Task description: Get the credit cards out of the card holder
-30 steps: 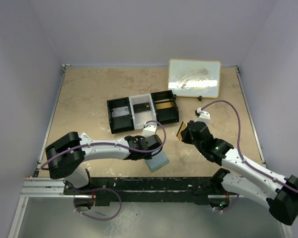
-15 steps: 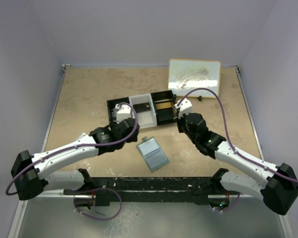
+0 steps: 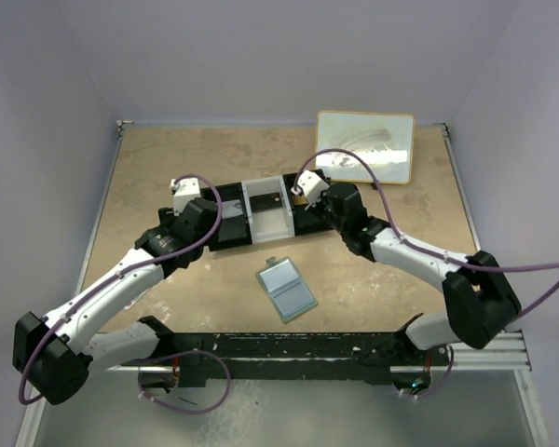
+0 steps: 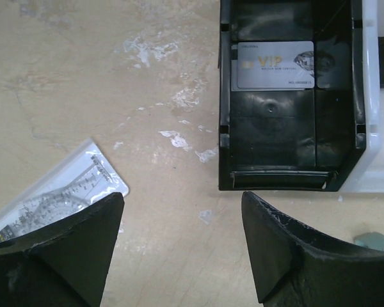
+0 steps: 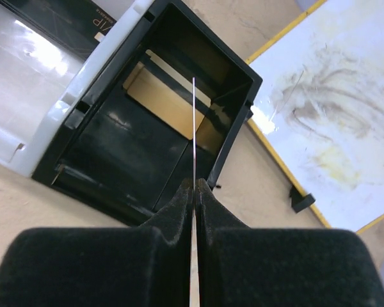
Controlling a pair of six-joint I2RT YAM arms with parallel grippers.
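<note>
Even, diffuse overhead lighting; shadows on the bench point(image 3: 168, 168) are soft. Glare patches on the whiteboard point(image 3: 364, 146) and the white compartment of the tray point(image 5: 25, 64). Left hand point(image 4: 180, 199) slightly soft-focused in close foreground; top view sharp.

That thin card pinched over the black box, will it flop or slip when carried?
Likely stiff: seen edge-on, the card runs as one straight line out of the right gripper, with no droop. Being so thin, it is probably very light. Held only at one end, it might slide if bumped.
</note>
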